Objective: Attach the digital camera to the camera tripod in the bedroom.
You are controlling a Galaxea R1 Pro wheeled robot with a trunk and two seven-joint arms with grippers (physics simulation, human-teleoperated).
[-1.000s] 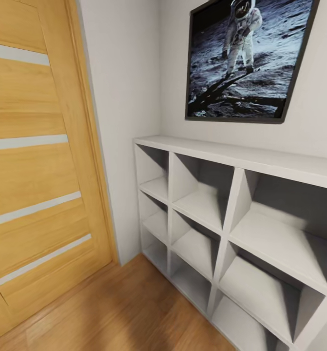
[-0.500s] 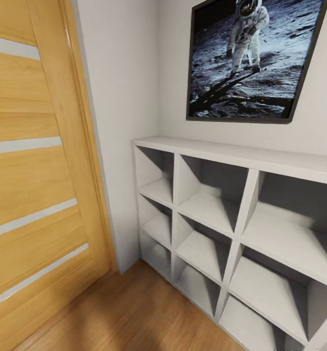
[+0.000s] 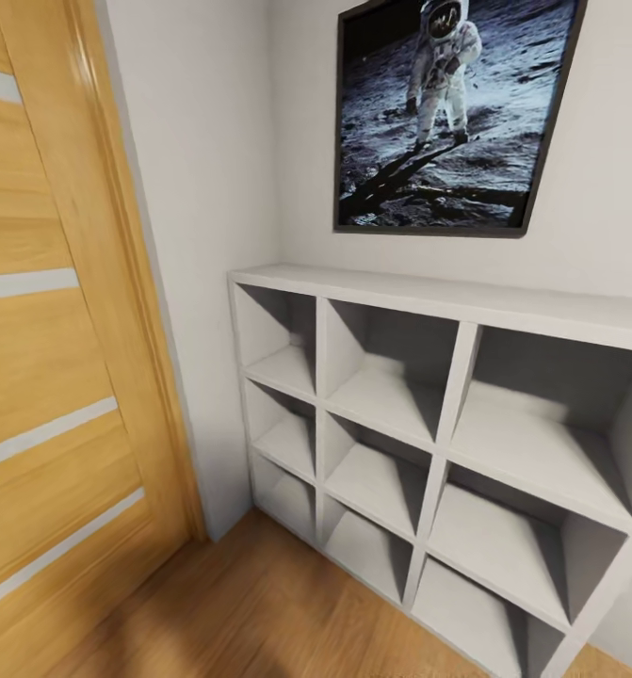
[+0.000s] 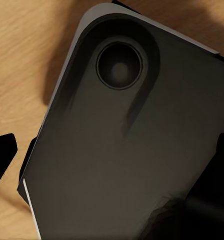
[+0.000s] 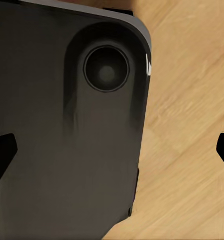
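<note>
White cube shelves [image 3: 429, 443] filled the frame's right; searching needed slow turning, both grippers' grasp indiscernible.

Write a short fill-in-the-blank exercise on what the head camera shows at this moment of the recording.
1. The framed picture on the wall shows an ____ standing on the moon.
2. The white cube shelf stands directly ____ that picture.
3. The wooden door is on the ____ side of the head view.
4. The floor is made of ____.

Missing words: astronaut; below; left; wood
</note>
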